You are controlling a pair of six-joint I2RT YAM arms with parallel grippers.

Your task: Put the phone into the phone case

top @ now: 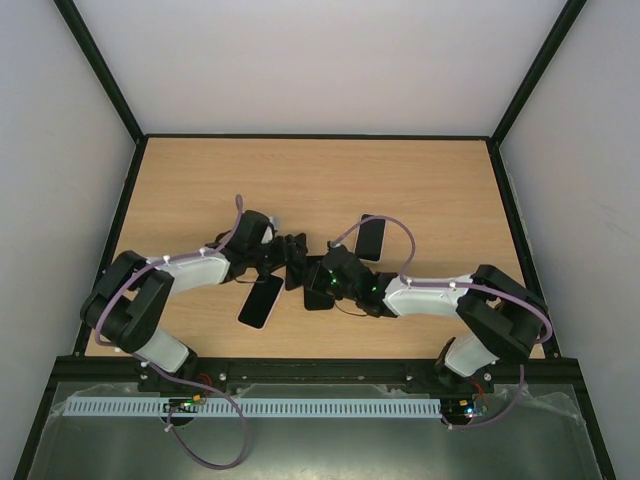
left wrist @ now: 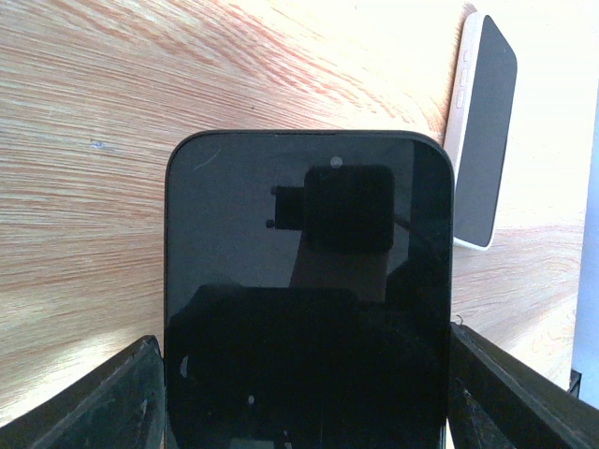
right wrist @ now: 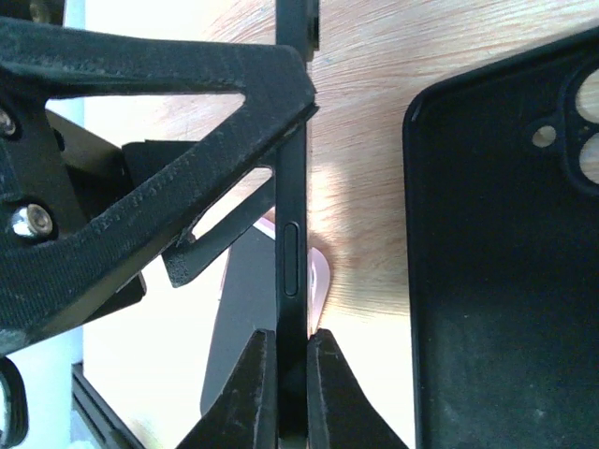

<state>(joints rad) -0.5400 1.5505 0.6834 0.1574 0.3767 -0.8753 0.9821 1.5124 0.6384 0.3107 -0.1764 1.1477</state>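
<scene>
A black phone (left wrist: 309, 281) stands on edge above the table, held from both sides. My left gripper (left wrist: 304, 383) is shut on it across its width, one finger on each long side. My right gripper (right wrist: 292, 351) is shut on its thin edge (right wrist: 292, 187), one finger on each face. In the top view the phone (top: 297, 265) sits mid-table between the left gripper (top: 290, 252) and the right gripper (top: 314, 272). The black phone case (right wrist: 505, 262) lies open side up with camera cut-outs, just right of the phone and partly under the right gripper (top: 316, 298).
A white-edged phone (left wrist: 482, 131) lies flat beyond the held phone, also in the top view (top: 371, 237). A pinkish phone (top: 262, 300) lies near the left arm and shows behind the held phone (right wrist: 323, 281). A finger (right wrist: 140, 140) of the left gripper fills the right wrist view's left.
</scene>
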